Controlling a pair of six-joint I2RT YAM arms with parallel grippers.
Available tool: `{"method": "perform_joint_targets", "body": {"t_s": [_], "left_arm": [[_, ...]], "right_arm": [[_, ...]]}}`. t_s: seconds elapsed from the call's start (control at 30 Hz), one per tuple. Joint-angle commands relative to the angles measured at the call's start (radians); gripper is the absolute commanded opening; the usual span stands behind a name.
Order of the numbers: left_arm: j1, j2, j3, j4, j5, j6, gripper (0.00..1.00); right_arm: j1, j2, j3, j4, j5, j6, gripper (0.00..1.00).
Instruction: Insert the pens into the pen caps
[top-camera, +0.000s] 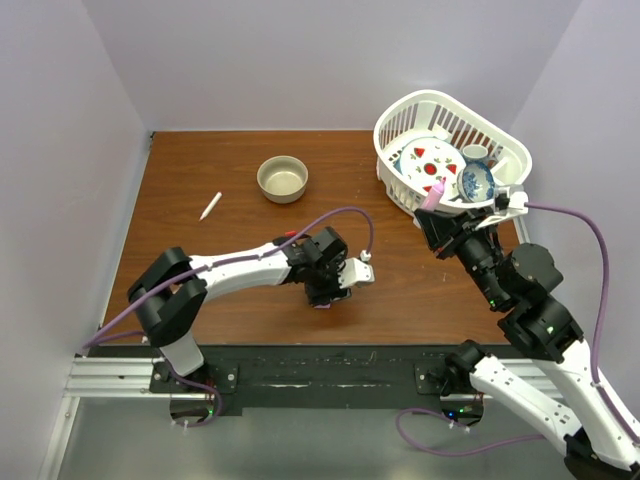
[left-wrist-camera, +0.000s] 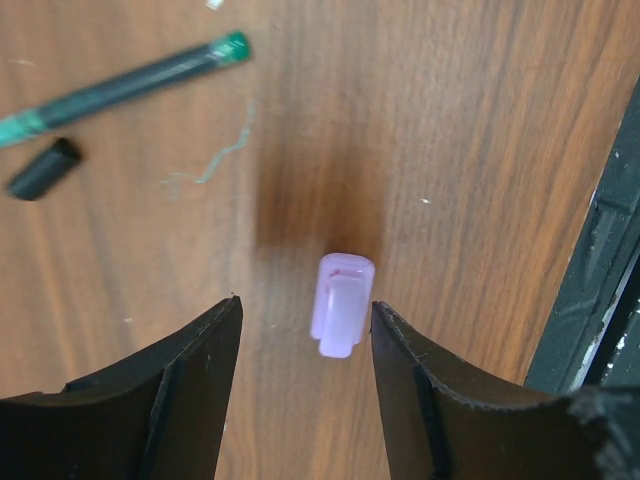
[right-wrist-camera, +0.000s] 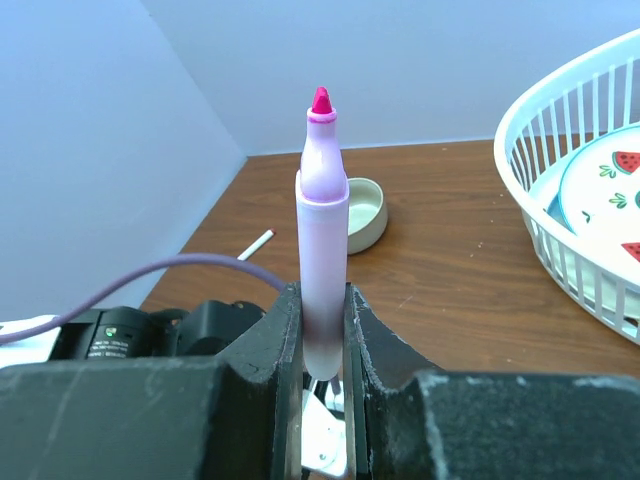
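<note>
My right gripper (right-wrist-camera: 320, 295) is shut on the chunky pink marker (right-wrist-camera: 322, 230) and holds it upright, its tip uncapped. In the top view this gripper (top-camera: 440, 215) and marker (top-camera: 433, 193) are raised in front of the basket. My left gripper (left-wrist-camera: 305, 310) is open and points down at the table. The pink cap (left-wrist-camera: 343, 303) lies between its fingers, close to the right finger (left-wrist-camera: 420, 400). A dark grey pen (left-wrist-camera: 120, 88) and a dark cap (left-wrist-camera: 45, 168) lie beyond. A white pen (top-camera: 210, 206) lies at the far left. In the top view my left gripper (top-camera: 325, 292) partly hides the cap.
A tan bowl (top-camera: 283, 178) stands at the back middle. A white basket (top-camera: 505, 150) of dishes stands at the back right, close behind the raised marker. The table's near edge (left-wrist-camera: 600, 280) and black rail run just right of the left gripper.
</note>
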Motion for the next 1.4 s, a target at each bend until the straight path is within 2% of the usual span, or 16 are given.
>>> {"method": "perform_joint_targets", "body": {"t_s": [0.0,0.17,0.73,0.93,1.03,1.13,1.17,1.2,1.37], "left_arm": [[-0.022,0.011,0.034,-0.019,0.004,0.018,0.61],[-0.049,0.023,0.011,-0.013,0.005,0.020,0.64],[-0.057,0.092,0.013,-0.007,-0.084,0.015,0.62],[-0.055,0.114,0.031,-0.037,-0.091,-0.004,0.51],[-0.055,0.118,0.055,-0.065,-0.091,-0.027,0.42],[-0.055,0.120,0.045,-0.050,-0.113,-0.035,0.24],[-0.055,0.126,0.040,-0.044,-0.126,-0.047,0.08],[-0.055,0.128,0.037,-0.039,-0.154,-0.057,0.01],[-0.040,0.065,0.025,0.019,-0.177,-0.153,0.00]], "right_arm": [[-0.001,-0.011,-0.008,0.012,0.039,-0.011,0.00],[-0.001,-0.028,-0.029,0.020,0.050,-0.008,0.00],[0.001,-0.045,-0.043,0.009,0.046,-0.009,0.00],[-0.001,-0.046,-0.043,0.007,0.041,-0.008,0.00],[-0.001,-0.046,-0.040,0.007,0.039,-0.009,0.00],[-0.001,-0.040,-0.031,0.007,0.021,-0.003,0.00],[0.001,-0.039,-0.031,0.007,0.019,0.002,0.00],[0.001,-0.036,-0.032,0.009,0.019,0.014,0.00],[0.001,0.003,-0.031,0.000,-0.016,0.031,0.00]]}}
